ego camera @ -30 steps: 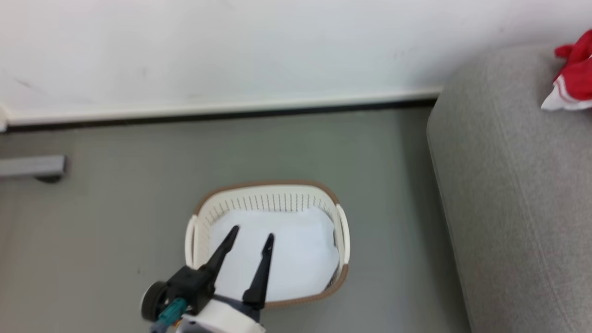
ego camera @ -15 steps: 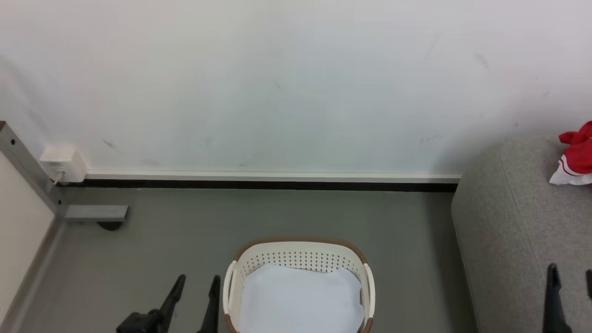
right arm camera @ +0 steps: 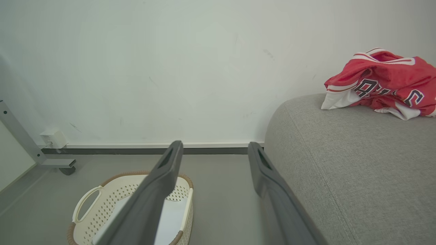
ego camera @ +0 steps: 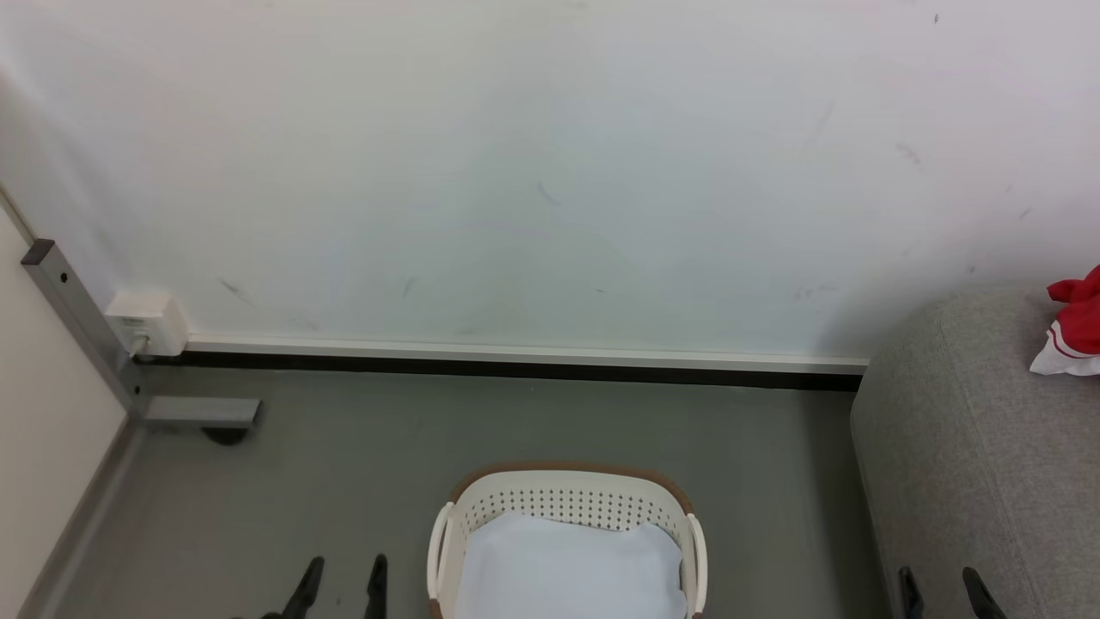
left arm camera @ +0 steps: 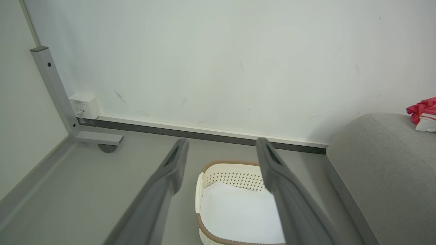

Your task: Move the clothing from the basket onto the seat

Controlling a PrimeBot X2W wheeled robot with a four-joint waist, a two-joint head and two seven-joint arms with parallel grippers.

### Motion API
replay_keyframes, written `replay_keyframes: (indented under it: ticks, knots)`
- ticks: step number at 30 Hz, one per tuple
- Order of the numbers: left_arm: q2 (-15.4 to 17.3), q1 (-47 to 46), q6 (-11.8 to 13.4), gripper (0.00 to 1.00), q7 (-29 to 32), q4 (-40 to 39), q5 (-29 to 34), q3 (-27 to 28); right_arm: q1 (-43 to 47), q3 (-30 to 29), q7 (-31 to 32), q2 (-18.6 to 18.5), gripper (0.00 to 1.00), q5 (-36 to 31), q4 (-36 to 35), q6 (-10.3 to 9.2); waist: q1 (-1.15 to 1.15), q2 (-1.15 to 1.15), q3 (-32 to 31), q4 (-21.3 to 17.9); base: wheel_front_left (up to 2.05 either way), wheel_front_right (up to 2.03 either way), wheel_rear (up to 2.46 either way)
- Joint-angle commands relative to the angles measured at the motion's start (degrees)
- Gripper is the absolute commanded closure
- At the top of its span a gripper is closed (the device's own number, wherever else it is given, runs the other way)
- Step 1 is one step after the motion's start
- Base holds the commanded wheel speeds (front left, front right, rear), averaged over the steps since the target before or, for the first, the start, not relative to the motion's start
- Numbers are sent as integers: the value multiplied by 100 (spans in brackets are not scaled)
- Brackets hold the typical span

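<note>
Head view first: the basket (ego camera: pixel 567 503) sits on the grey floor (ego camera: pixel 344 447), well off the wall (ego camera: pixel 550 172) and just beside the end of the seat (ego camera: pixel 971 481), with a flat white sheet (ego camera: pixel 571 567) lying inside it. The clothing (ego camera: pixel 1074 331) is up on the seat, a red and white bundle at the seat's far edge right by the wall. The left gripper (ego camera: pixel 345 580) pokes up from the bottom on the open-floor side of the basket, fingers apart and holding nothing, and the right gripper (ego camera: pixel 941 591) shows over by the seat's near edge, also spread and empty. Left wrist view: the two grey fingers stand wide apart with the basket's back rim showing between them, not touching it, plus a grey metal leg (left arm camera: pixel 51 85) and a white wall box (left arm camera: pixel 84 106) at the floor's left corner. Right wrist view: fingers spread wide here too, basket low on the left, and the clothing crumpled at the seat's back edge, dark lettering across the red, well apart from the fingertips
</note>
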Motion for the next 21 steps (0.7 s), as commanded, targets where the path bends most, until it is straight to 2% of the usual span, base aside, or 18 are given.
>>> replay_keyframes:
  ticks: [1,17,18,21]
  knots:
    - [-24,57,-40,0,-2,7,107,42,49,6,6,18,0,-16,34,-13,0,0,6,4,0,0,0]
    - [-352,62,-412,0,-2,-4,496,429,26,67,6,27,0,108,61,-13,0,0,44,-5,0,0,0]
    - [-355,15,-419,100,1,16,412,418,-6,78,2,14,100,74,76,0,0,0,44,-7,0,0,0]
    - [-403,55,-427,100,12,154,371,396,6,86,10,23,100,94,207,1,0,0,46,-9,0,0,0]
